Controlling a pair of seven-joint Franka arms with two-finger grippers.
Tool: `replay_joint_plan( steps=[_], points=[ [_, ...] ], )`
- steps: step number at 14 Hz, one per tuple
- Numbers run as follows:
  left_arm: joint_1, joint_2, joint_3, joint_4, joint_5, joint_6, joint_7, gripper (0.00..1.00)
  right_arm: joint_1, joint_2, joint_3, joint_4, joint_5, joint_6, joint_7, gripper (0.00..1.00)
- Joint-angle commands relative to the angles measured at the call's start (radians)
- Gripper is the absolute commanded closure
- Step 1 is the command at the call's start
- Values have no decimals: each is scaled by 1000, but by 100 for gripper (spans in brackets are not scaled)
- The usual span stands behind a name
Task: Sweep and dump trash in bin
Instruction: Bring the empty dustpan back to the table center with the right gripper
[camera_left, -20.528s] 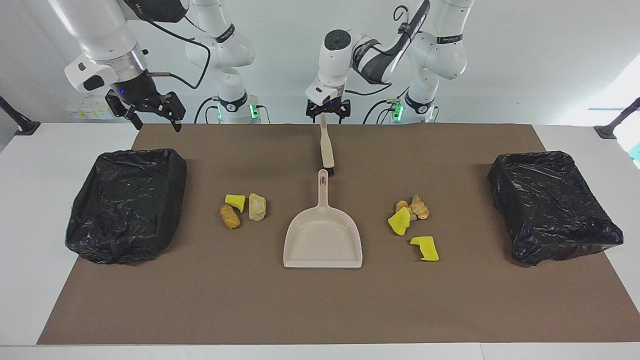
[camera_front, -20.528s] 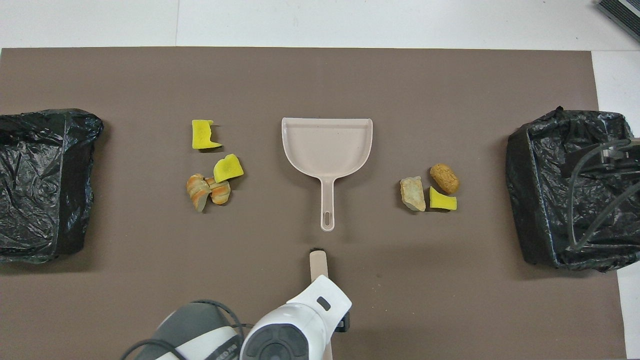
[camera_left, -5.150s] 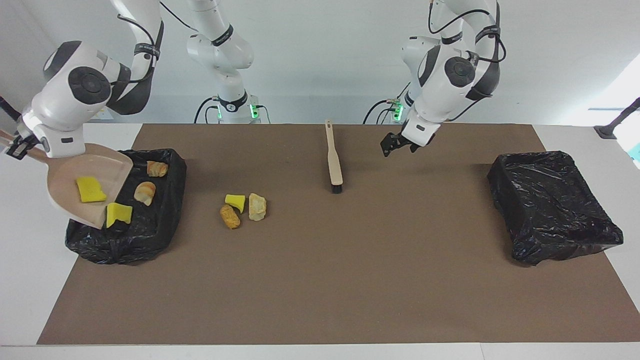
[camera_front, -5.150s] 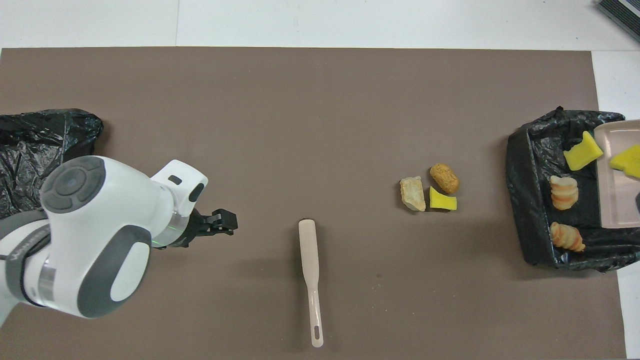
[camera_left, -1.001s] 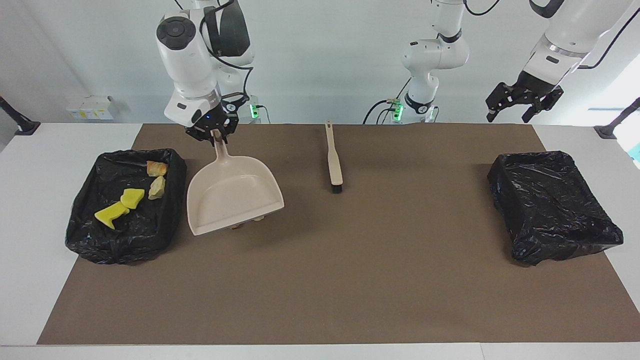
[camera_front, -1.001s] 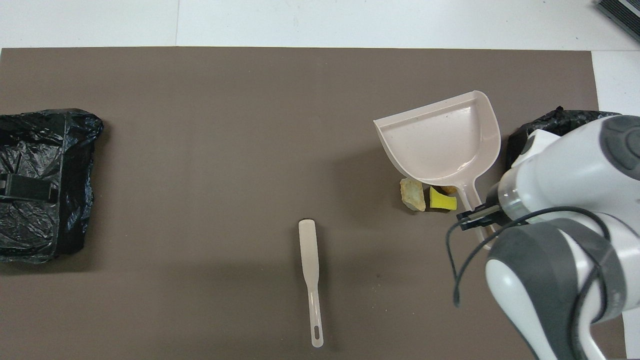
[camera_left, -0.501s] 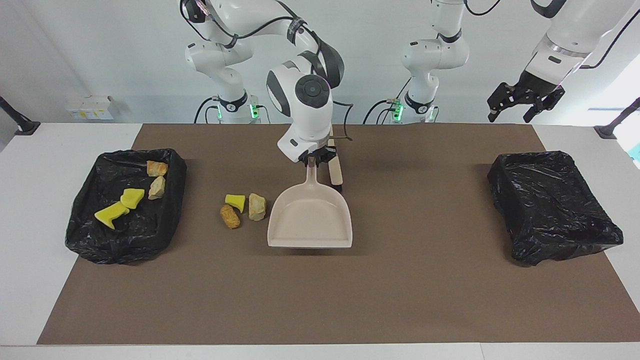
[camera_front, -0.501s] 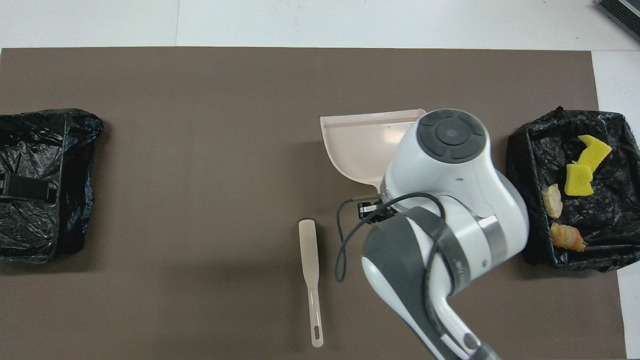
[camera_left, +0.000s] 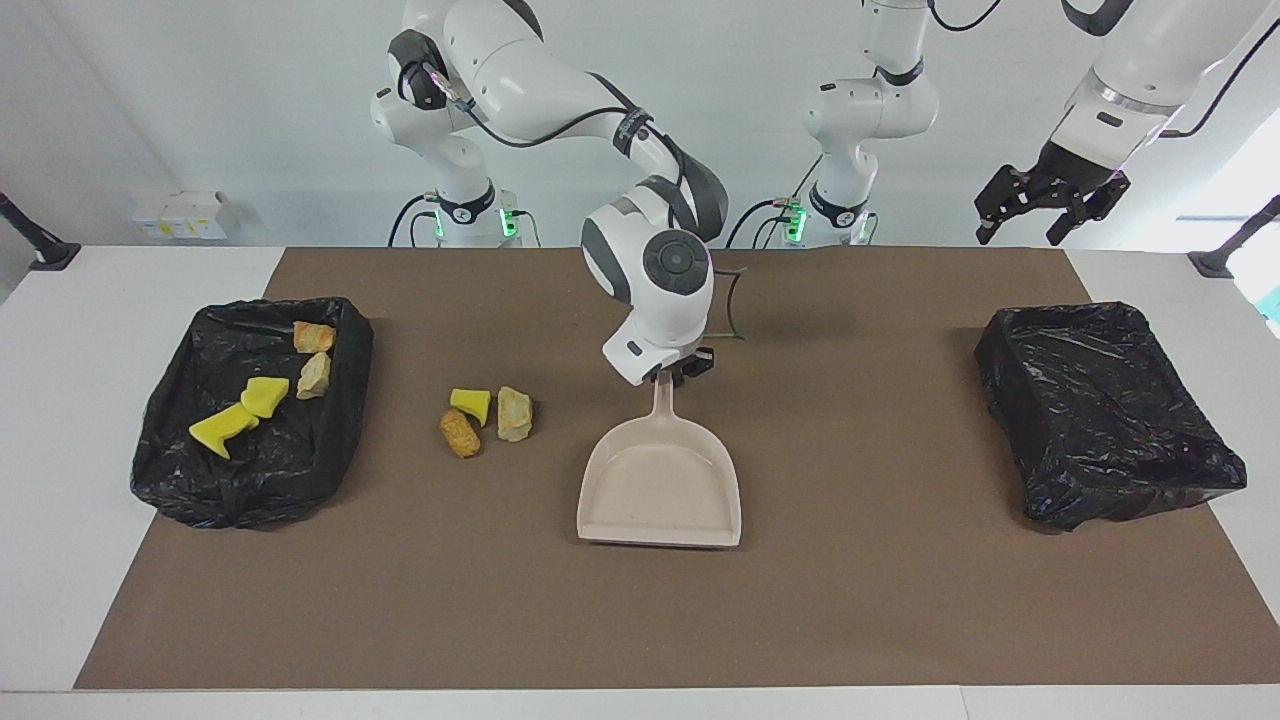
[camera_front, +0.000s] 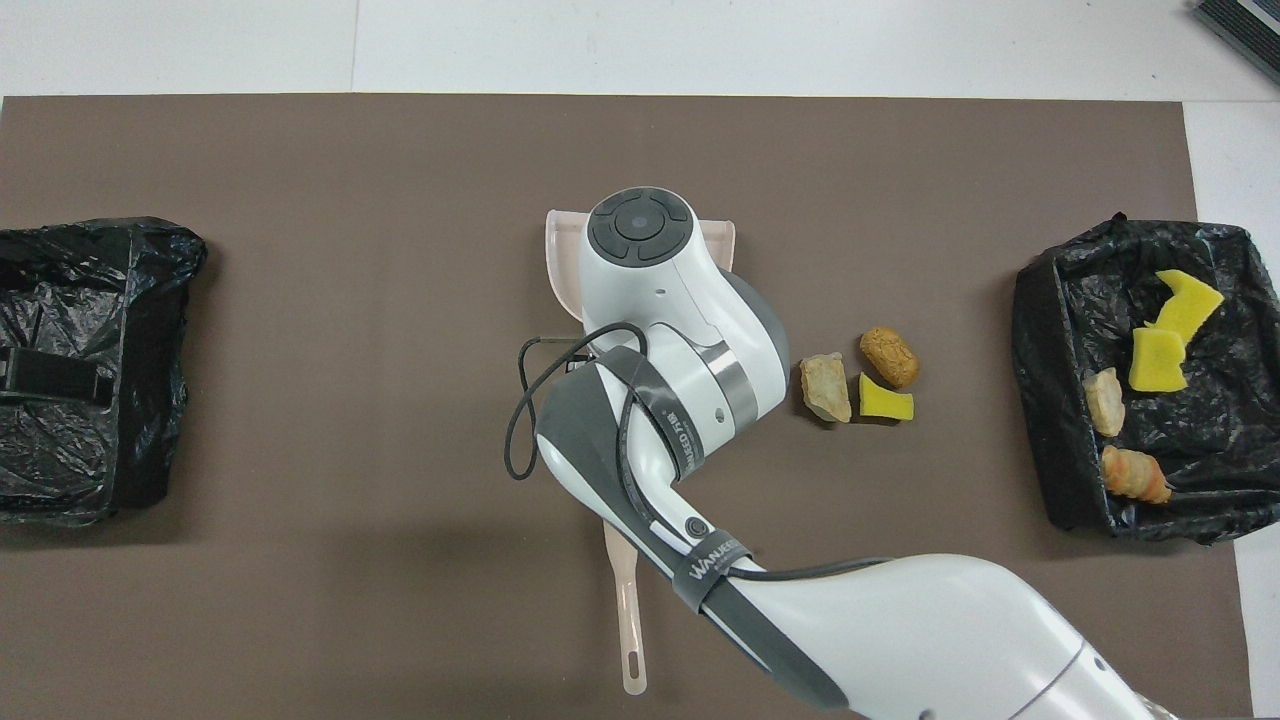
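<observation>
Black plastic is lining the bin (camera_left: 250, 490) at the right arm's end of the table, and four scraps are now lying in it (camera_left: 262, 392): two yellow sponge pieces and two tan lumps. That load is dumped, so roughly half the job looks done. Three more scraps (camera_left: 487, 415), one yellow and two tan, are waiting on the brown mat (camera_left: 400, 600) between that bin and the dustpan (camera_left: 660, 485). The dustpan was hanging over these scraps a second ago. It is now sitting low at the middle of the mat, beside them and a little farther from the robots, though I cannot tell whether it is resting fully. Its mouth is pointing away from the robots, not at the scraps, so it probably needs turning before the next sweep. The right gripper (camera_left: 672, 375) is clamping the dustpan's handle from above, its arm reaching in bent at the elbow and hiding most of the brush (camera_front: 628, 620). The second bin (camera_left: 1100, 410) is standing with no scraps visible in it, and the left gripper (camera_left: 1045, 205) is waiting raised above that end, fingers spread and holding nothing.
</observation>
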Motion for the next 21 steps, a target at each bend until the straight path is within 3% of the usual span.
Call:
replay_joint_plan(
  steps=[1,2,3,4,8,11,17,21],
  points=[
    [8,2,-5,11,17,-5,2,0,-13,52,6,58,11,27,1,100],
    [8,2,-5,11,17,-5,2,0,-16,52,6,55,11,26,-5,100],
    [8,2,-5,11,17,-5,2,0,-17,50,6,55,11,20,-26,85],
    [8,2,-4,11,17,-5,2,0,-17,44,6,55,11,20,-63,1],
    [8,2,-5,11,17,-5,2,0,-37,-17,6,36,30,13,-88,0],
    [8,2,-5,11,17,-5,2,0,-34,-96,6,-46,23,9,-88,0],
    [-7,-1,-7,5,17,4,-4,0,15,-345,8,-382,37,64,-80,0],
    [-32,40,-13,11,16,167,-1,0,93,-497,8,-684,66,274,-54,0]
  ],
)
